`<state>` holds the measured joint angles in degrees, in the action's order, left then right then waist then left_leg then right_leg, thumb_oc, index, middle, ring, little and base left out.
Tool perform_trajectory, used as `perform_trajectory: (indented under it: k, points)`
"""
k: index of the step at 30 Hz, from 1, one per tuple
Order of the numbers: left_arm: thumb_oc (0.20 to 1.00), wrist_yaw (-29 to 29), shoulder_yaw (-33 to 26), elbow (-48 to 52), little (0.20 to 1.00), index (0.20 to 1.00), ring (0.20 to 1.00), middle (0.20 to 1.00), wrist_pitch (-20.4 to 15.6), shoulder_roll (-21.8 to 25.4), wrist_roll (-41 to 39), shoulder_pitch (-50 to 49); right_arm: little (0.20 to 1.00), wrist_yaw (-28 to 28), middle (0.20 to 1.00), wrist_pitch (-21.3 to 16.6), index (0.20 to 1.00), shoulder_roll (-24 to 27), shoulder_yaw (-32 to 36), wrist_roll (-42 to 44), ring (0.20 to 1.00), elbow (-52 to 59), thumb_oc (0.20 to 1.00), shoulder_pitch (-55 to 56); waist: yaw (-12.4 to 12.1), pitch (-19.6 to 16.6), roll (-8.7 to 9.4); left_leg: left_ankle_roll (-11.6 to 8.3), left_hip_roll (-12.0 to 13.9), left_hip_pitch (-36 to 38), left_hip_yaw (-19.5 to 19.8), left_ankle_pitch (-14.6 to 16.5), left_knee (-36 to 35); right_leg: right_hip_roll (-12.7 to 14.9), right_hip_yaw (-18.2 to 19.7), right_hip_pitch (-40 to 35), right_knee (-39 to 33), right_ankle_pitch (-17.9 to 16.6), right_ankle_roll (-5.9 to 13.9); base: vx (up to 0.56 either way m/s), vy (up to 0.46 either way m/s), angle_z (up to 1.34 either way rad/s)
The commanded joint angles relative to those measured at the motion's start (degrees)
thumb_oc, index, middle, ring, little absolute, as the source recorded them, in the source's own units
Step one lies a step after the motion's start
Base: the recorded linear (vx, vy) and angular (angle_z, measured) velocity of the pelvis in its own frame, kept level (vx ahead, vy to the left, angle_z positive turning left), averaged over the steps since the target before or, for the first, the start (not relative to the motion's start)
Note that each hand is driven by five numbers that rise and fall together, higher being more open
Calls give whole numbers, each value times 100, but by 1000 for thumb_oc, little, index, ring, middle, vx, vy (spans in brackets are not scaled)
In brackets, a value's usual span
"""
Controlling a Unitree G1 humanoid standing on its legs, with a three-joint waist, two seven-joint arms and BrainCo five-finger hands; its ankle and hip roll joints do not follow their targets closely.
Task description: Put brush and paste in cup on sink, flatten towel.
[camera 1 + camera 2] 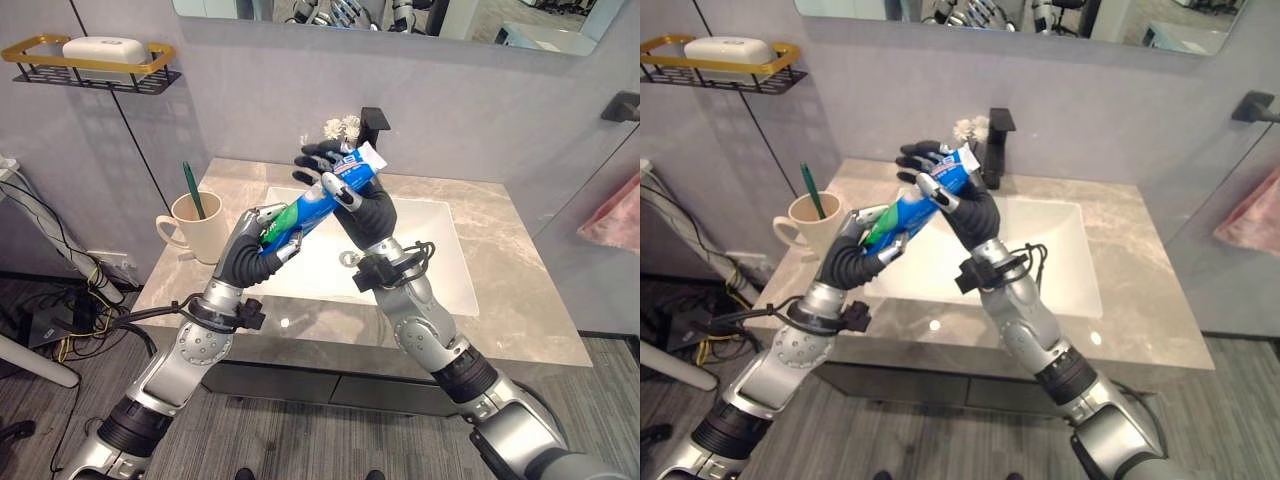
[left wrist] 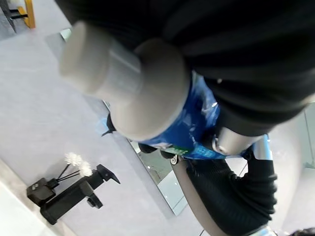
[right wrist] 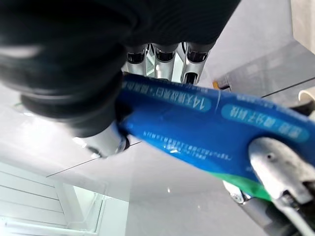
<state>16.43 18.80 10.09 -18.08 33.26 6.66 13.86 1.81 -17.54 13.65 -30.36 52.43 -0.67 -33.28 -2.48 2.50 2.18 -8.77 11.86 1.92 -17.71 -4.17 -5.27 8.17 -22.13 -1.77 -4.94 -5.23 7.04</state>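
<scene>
The toothpaste tube (image 1: 318, 203) was held in mid-air above the sink (image 1: 440, 262), near the middle of the frame, with a hand at each end: the left hand (image 1: 262, 238) was curled round its lower green end and the right hand (image 1: 352, 192) was closing round its upper white end. The cup (image 1: 201, 228) stood at the left on the tabletop (image 1: 520, 310), with the green toothbrush (image 1: 193, 190) already upright in it. The step in hand was judged to be a handover to the right hand. A firm right-hand grip would best be confirmed before the left fingers were loosened, and the tube then lowered upright into the cup beside the brush, without the cup being knocked.
</scene>
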Motion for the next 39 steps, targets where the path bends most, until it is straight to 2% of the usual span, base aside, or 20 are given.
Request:
perform_trajectory:
  k: [1,2,4,5,11,12,17,18,20,21,23,25,30,32,39]
  points:
    - [200,37,-31,266,200,200,200,200,-212,155,-49,262,200,-59,200,-405,200,-187,425,121,200,376,200,-627,-89,39,226,40,-35,283,-212,-57,27,347,-10,-162,242,-62,281,0,0,0]
    - [200,56,-45,259,200,200,200,200,-200,138,-49,249,200,-93,200,-424,200,-198,442,80,200,379,200,-626,-97,40,227,38,-35,274,-207,-59,27,354,-25,-164,240,-66,282,0,0,0]
    - [501,100,-56,210,501,501,501,501,-174,85,-27,206,200,-218,200,-481,200,-222,529,-69,200,359,200,-631,-120,52,238,36,-43,242,-164,-68,27,370,-57,-171,240,-83,290,0,0,0]
    - [1000,128,-91,201,1000,1000,1000,1000,-157,61,-12,141,200,-355,200,-530,200,-190,636,-289,200,375,200,-668,-146,59,245,27,-49,203,-117,-80,27,386,-111,-185,240,-90,295,-21,28,7]
    - [1000,286,-242,263,1000,1000,1000,1000,-140,77,43,-46,200,-1001,200,-731,200,-147,1050,-962,200,204,200,-938,-327,86,262,2,-86,1,165,-123,27,457,-419,-261,236,-110,327,-14,20,21]
    - [1000,332,-348,317,1000,1000,1000,1000,-188,138,15,-206,200,-1192,200,-788,200,-56,1209,-1143,200,131,200,-1114,-451,102,268,-10,-112,-57,270,-110,27,491,-531,-304,240,-110,350,-10,19,28]
    - [1000,344,-534,381,1000,1000,1000,1000,-274,250,-108,-489,200,-1412,200,-859,200,120,1401,-1367,200,78,200,-1348,-595,124,286,-19,-155,-170,446,-135,27,532,-692,-355,228,-139,377,5,15,27]
    - [1000,311,-746,372,1000,1000,1000,1000,-378,310,-327,-866,200,-1569,200,-883,200,335,1553,-1572,200,98,200,-1536,-768,136,301,-32,-192,-268,572,-159,27,558,-811,-391,207,-147,393,-4,15,37]
    - [1000,271,-861,391,1000,1000,1000,1000,-416,338,-461,-1042,200,-1652,200,-899,200,393,1606,-1647,200,68,200,-1591,-817,139,307,-28,-213,-318,640,-167,27,569,-888,-412,191,-158,405,0,15,40]
    - [1000,236,-1053,363,1000,1000,1000,1000,-504,371,-691,-1365,200,-1762,200,-908,200,618,1690,-1815,200,11,200,-1817,-975,154,323,-23,-259,-396,739,-180,27,600,-1007,-442,184,-186,430,8,17,36]
    - [1000,215,-1237,325,1000,1000,1000,1000,-522,423,-851,-1622,200,-1908,200,-910,200,804,1736,-2015,200,-37,200,-1980,-1073,155,344,-18,-298,-462,828,-189,27,619,-1099,-463,175,-192,447,20,15,39]
    - [1000,176,-1432,176,1000,1000,1000,1000,-536,424,-1078,-1910,200,-1950,200,-882,200,1036,1733,-2121,200,-187,200,-2186,-1232,180,366,-7,-336,-529,929,-207,27,647,-1197,-489,166,-208,466,20,9,32]
    - [1000,14,-1825,-163,1000,1000,1000,1000,-513,200,-1900,-2179,200,-1969,200,-787,200,1466,1698,-2137,200,-593,200,-2415,-1450,179,416,-51,-395,-602,1120,-116,27,649,-1277,-598,136,-154,565,62,1,30]
    - [1000,-118,-1877,-161,1000,1000,1000,1000,-570,124,-2186,-2116,200,-1919,200,-722,200,1500,1612,-2124,200,-764,200,-2475,-1503,189,442,-47,-437,-644,1166,-118,27,671,-1308,-597,154,-184,573,20,28,18]
    - [1000,-241,-1690,-188,1000,1000,1000,1000,-519,122,-2109,-1985,200,-1746,200,-651,200,1369,1535,-2061,200,-856,200,-2419,-1550,246,450,-13,-486,-706,1215,-110,27,710,-1356,-569,190,-206,592,7,14,4]
